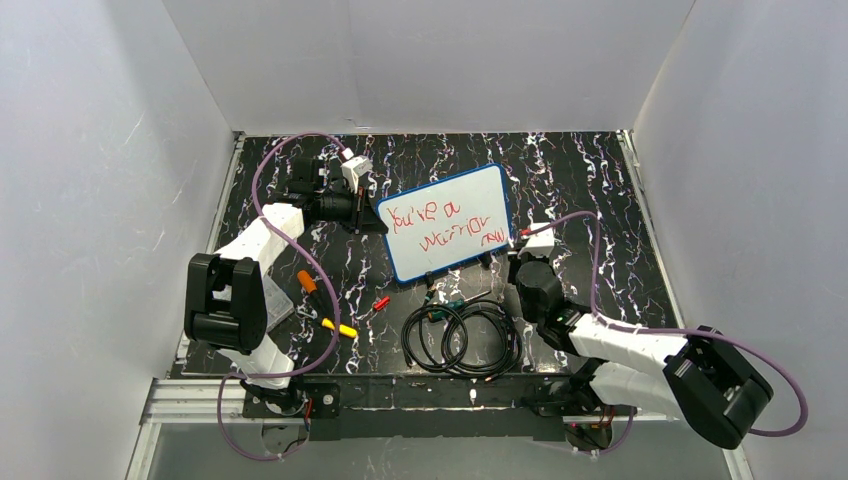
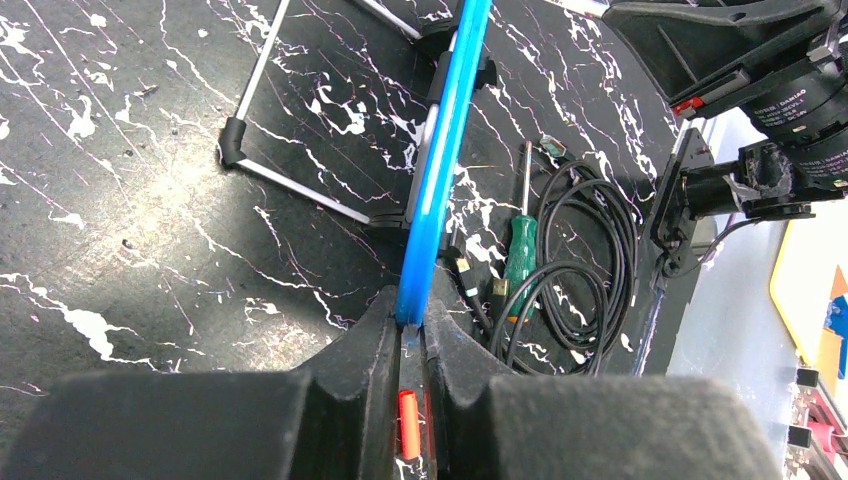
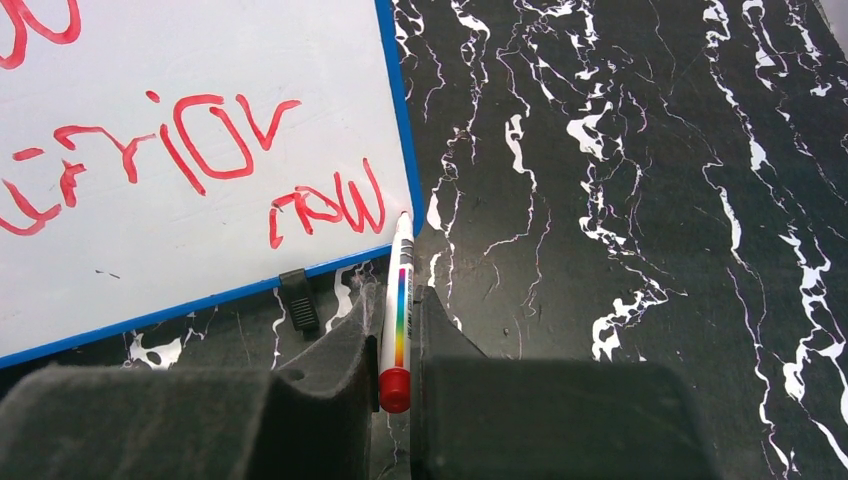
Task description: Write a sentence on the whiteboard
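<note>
Whiteboard (image 1: 445,258) sits centre of the top view, propped on its stand. The red sentence (image 1: 437,225) fills two lines and reads about "You're a warrior", so I judge the writing is on its last strokes or done. My left pincer (image 2: 408,322) is clamped on the board's blue edge. My right pincer (image 3: 397,298) is closed on a marker (image 3: 401,268), tip at the board's lower-right corner; contact unclear. Next: lift the tip straight off without smearing.
</note>
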{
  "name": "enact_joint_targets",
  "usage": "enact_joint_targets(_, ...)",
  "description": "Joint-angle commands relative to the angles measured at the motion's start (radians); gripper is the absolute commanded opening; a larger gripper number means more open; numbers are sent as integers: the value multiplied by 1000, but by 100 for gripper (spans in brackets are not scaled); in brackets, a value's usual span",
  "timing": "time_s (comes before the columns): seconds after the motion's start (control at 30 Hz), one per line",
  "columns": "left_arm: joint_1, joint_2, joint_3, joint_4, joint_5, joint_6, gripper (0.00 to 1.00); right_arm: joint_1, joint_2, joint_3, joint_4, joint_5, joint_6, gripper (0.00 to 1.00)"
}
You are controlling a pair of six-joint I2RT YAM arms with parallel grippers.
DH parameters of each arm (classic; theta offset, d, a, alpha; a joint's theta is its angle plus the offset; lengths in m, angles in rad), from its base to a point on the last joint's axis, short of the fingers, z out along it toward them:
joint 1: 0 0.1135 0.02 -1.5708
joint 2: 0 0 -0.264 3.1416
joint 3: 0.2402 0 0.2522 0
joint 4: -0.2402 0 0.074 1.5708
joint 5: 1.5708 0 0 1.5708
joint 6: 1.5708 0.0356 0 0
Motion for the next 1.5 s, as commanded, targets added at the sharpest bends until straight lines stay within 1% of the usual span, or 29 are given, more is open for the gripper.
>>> enact_joint_targets(0.0, -3, -28, 15, -12, 12, 13, 0, -9, 15, 10, 76, -14, 0, 1)
enact_joint_targets(0.2, -4, -27, 18, -14, 9, 14, 0, -12, -1, 10, 60, -14, 0, 1)
enact_joint_targets(0.33, -4, -25, 18, -25, -2, 13, 0, -11, -103, 26, -77, 24, 20, 1)
enact_joint_targets(0.37, -4, -25, 17, -27, -5, 13, 2, -11, -137, 34, -124, 39, 27, 1)
enact_joint_targets(0.4, -4, -26, 16, -30, -8, 12, 5, -11, -168, 44, -178, 51, 34, 1)
enact_joint_targets(0.5, -4, -32, 5, -31, -15, 4, 21, -11, -257, 70, -310, 55, 46, 1)
enact_joint_targets(0.53, -4, -36, 3, -33, -20, 2, 26, -11, -288, 74, -345, 47, 49, 1)
enact_joint_targets(0.57, -4, -42, -1, -37, -27, 3, 28, -11, -317, 79, -374, 39, 53, 1)
enact_joint_targets(0.6, -4, -49, -4, -40, -36, 5, 36, -11, -355, 83, -404, 32, 63, 1)
enact_joint_targets(0.73, -4, -79, -23, -62, -66, 13, 53, -11, -449, 118, -519, -13, 81, 1)
enact_joint_targets(0.8, -4, -106, -43, -78, -87, 18, 69, -11, -483, 143, -582, -35, 94, 1)
enact_joint_targets(0.87, -3, -154, -70, -85, -115, 19, 74, -11, -512, 170, -630, -56, 98, 1)
enact_joint_targets(0.93, -2, -211, -109, -82, -152, 10, 76, -12, -533, 187, -663, -72, 107, 1)
enact_joint_targets(1.03, -3, -297, -170, -85, -197, -7, 77, -11, -558, 204, -695, -90, 117, 1)
enact_joint_targets(1.13, -6, -382, -243, -90, -216, -50, 76, -12, -579, 214, -710, -112, 119, 1)
enact_joint_targets(1.2, -30, -431, -283, -111, -248, -71, 74, -12, -580, 223, -715, -138, 120, 1)
enact_joint_targets(1.33, -206, -486, -325, -188, -451, -119, 72, -11, -567, 258, -735, -242, 151, 1)
enact_joint_targets(1.4, -269, -465, -327, -222, -502, -138, 70, -11, -557, 269, -734, -304, 173, 1)
enact_joint_targets(1.47, -301, -421, -318, -256, -542, -145, 65, -11, -543, 279, -733, -372, 186, 1)
